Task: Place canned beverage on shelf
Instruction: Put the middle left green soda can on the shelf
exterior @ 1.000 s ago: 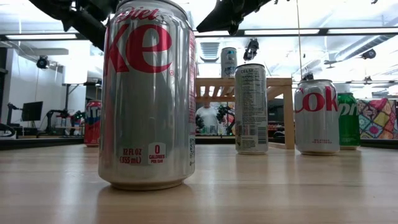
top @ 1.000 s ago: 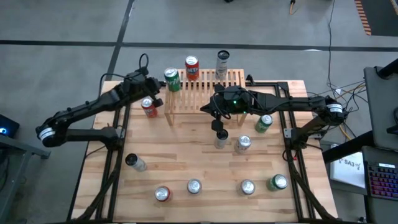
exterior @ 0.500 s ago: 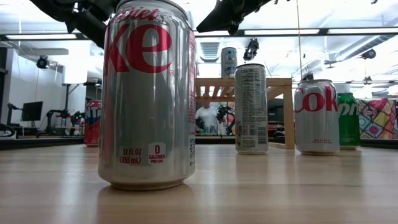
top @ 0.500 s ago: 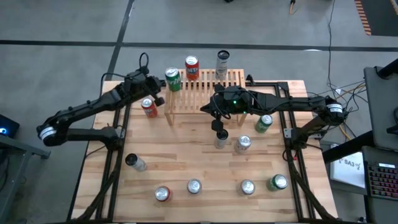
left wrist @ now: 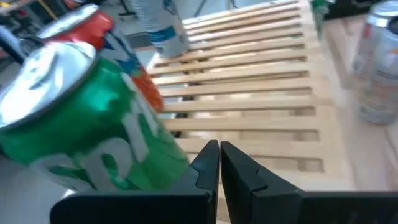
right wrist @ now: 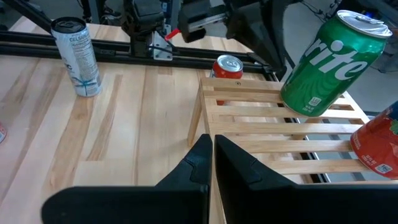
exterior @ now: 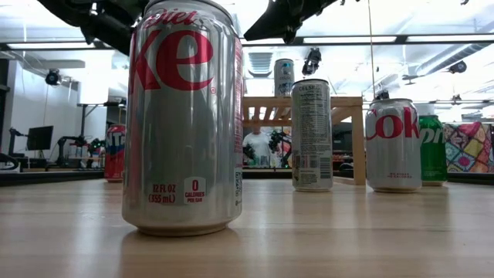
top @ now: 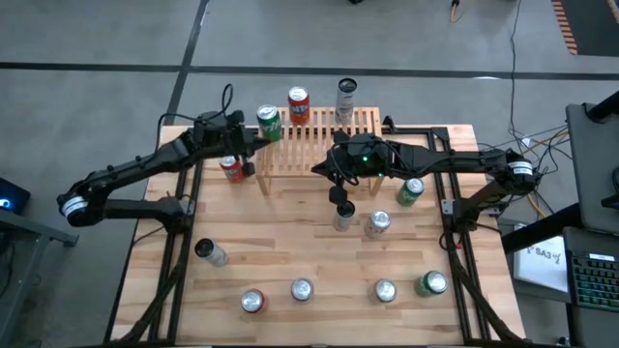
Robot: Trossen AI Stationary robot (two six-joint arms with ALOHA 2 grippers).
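Observation:
The light-wood slatted shelf point(top: 314, 145) stands at the table's far middle. On it are a green can point(top: 268, 123) at the far left corner, a red can point(top: 298, 104) and a tall silver can point(top: 345, 100). My left gripper point(left wrist: 219, 165) is shut, just left of the shelf and close beside the green can point(left wrist: 93, 130). My right gripper point(right wrist: 211, 162) is shut and holds nothing. It hangs over the shelf's near edge point(right wrist: 261, 168), pointing toward the table's left. My left gripper has its shut fingers point(left wrist: 205, 168) close against the green can's lower side point(left wrist: 168, 165), coming from the table's left. I cannot tell whether they touch it.
A red can point(top: 230, 166) stands on the table left of the shelf. A tall silver can point(top: 343, 215), a silver can point(top: 377, 222) and a green can point(top: 410, 190) stand near the middle. Several more line the near edge, one filling the low view point(exterior: 184, 116).
My left gripper has moved a little and swung its fingers toward the table's right, toward the green can and the shelf's left end. The cans stand as before.

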